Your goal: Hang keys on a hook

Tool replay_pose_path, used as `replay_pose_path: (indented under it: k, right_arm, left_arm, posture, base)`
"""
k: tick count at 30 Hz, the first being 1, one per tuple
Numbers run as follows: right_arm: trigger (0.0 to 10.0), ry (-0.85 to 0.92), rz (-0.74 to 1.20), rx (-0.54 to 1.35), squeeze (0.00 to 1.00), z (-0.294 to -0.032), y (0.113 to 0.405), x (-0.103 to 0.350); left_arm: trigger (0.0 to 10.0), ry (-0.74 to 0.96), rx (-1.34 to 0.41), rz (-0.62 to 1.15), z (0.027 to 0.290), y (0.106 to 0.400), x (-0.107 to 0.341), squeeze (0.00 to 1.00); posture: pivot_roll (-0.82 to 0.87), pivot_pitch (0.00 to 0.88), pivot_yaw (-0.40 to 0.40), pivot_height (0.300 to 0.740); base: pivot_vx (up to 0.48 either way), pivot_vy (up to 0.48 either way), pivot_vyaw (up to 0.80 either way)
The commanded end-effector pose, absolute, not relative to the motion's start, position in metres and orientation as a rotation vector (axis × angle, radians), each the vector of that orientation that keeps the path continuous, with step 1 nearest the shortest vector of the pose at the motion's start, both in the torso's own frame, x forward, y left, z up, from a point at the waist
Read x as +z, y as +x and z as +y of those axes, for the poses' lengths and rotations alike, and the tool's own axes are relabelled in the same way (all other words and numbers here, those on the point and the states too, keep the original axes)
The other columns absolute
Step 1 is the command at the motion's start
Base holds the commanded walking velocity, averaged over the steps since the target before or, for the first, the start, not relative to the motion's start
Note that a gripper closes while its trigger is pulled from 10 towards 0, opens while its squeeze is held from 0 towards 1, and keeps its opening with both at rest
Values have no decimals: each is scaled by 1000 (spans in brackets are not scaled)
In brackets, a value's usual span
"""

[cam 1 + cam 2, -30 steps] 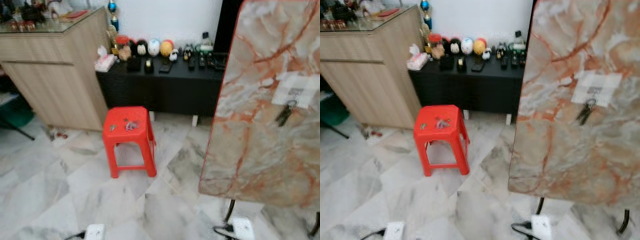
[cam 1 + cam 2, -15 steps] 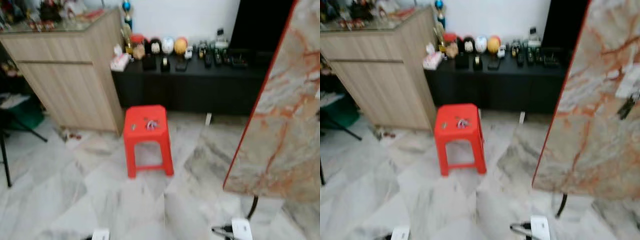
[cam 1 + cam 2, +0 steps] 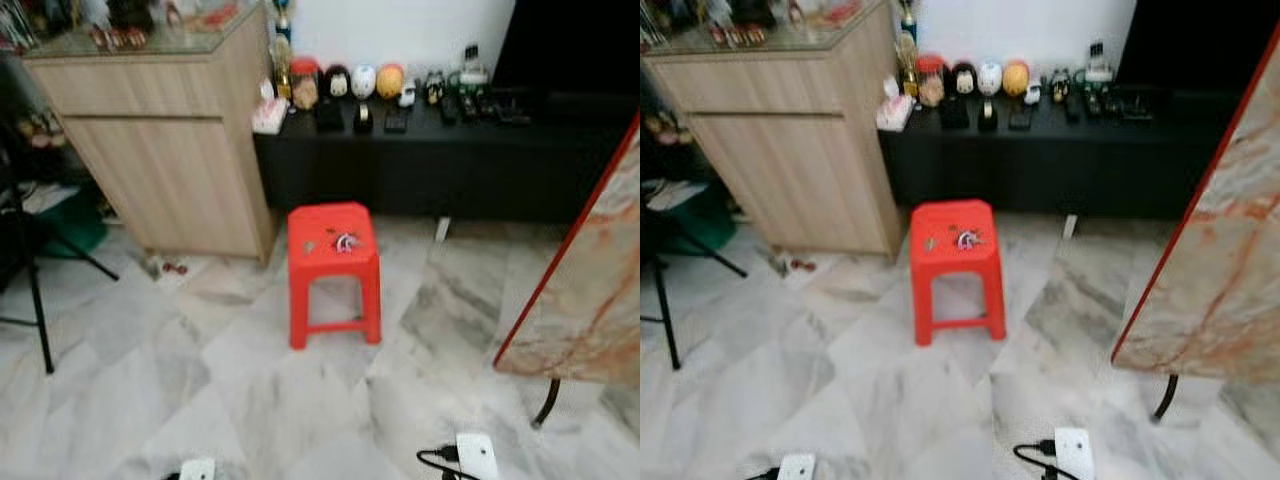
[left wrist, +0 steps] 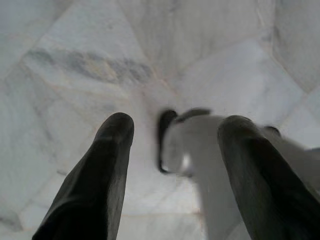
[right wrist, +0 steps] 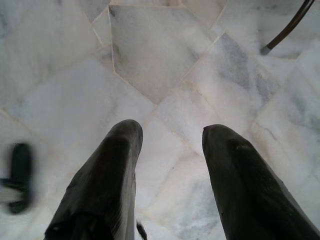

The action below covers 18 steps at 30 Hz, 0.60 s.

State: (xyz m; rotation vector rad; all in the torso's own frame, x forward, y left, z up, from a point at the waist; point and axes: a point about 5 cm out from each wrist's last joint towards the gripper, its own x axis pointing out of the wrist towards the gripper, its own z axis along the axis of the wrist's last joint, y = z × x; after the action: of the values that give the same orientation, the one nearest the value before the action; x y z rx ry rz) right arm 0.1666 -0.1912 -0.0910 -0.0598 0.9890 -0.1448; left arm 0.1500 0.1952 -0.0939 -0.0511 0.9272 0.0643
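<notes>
Both grippers, left and right, hang spread and empty over marble floor; keys lie ahead on the red stool, well apart, roughly centred, neither arm clearly nearer.

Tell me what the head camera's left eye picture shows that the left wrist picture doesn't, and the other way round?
The left eye view takes in the room: a red stool with keys on its seat, a wooden cabinet, a black bench of ornaments and a marble board on the right. The left wrist view looks down along the left gripper, its black fingers apart above a blurred white object. Both show the pale marble floor.
</notes>
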Motion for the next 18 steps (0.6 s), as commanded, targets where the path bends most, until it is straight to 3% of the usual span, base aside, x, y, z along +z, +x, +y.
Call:
replay_pose_path:
  k: [1, 18]
  right_arm:
    - [10000, -41, 977, -125, 0, -183, 168, -91]
    - [10000, -46, 977, -100, 0, -183, 167, -91]
  left_arm:
    - [10000, -32, 83, 950, 205, 141, -96, 0]
    - [10000, -20, 46, 941, 189, 151, -95, 0]
  posture:
    - [103, 85, -6, 740]
    - [101, 73, -8, 740]
  base:
    - [0, 0, 0]
    - [0, 0, 0]
